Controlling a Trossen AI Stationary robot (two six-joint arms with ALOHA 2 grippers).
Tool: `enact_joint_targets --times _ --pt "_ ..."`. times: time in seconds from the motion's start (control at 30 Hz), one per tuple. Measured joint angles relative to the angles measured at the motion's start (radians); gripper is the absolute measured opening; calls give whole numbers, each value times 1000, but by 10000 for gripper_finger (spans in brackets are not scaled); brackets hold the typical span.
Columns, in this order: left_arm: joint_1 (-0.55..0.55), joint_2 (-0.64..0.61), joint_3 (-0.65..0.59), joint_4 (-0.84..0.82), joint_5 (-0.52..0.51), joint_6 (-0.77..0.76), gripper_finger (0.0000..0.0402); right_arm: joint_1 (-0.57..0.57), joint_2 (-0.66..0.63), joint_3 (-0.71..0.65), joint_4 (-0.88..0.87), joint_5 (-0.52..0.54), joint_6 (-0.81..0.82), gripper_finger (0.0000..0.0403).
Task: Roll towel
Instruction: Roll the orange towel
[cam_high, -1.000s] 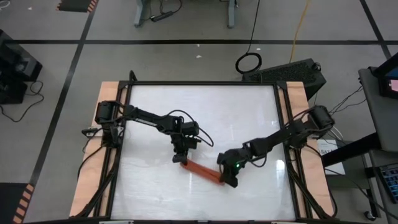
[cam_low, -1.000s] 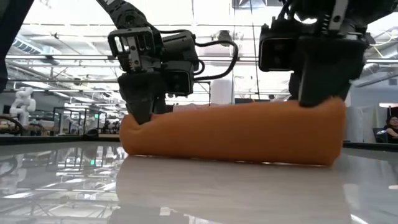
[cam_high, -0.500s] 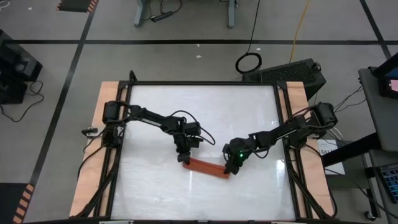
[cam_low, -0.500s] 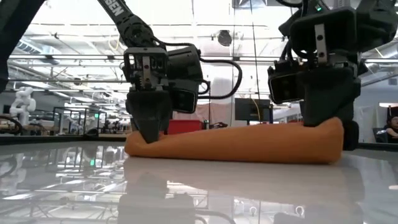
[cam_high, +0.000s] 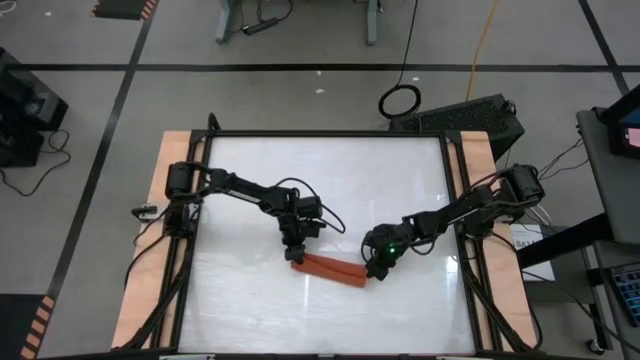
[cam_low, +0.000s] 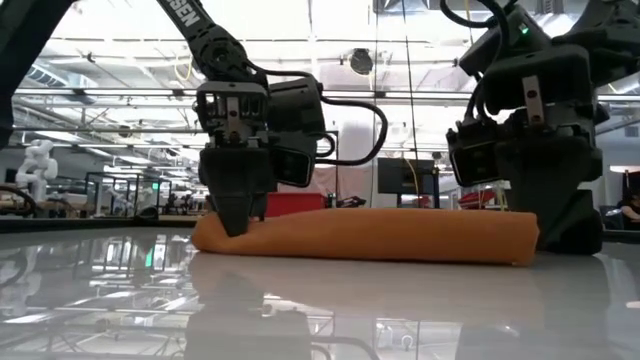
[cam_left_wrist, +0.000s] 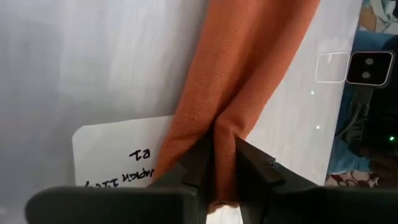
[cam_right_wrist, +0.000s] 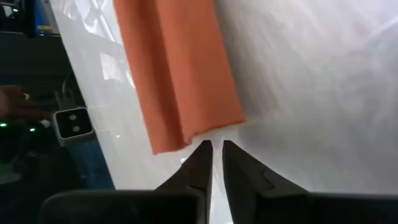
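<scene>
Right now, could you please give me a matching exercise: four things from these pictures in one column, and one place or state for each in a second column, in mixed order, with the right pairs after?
Things:
1. towel
2. left gripper
3. right gripper
4. paper note

Places or states:
A. white, with handwriting, partly under the cloth
B. fingers just off the roll's end, holding nothing
C. rust-orange, rolled into a long tube on the white table
D. fingers pinching a fold of cloth at one end

Pairs: 1-C, 2-D, 3-B, 4-A
</scene>
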Motion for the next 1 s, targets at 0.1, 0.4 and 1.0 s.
enact_joint_targets --times 0.1,0.4,1.0 --pt "0 3 11 -11 11 26 68 -1 0 1 -24 9 -8 38" --pt "-1 -59 34 -5 15 55 71 -2 -24 -2 -4 8 -80 67" --pt "6 -167 39 -57 45 53 252 50 -206 0 102 106 -349 71"
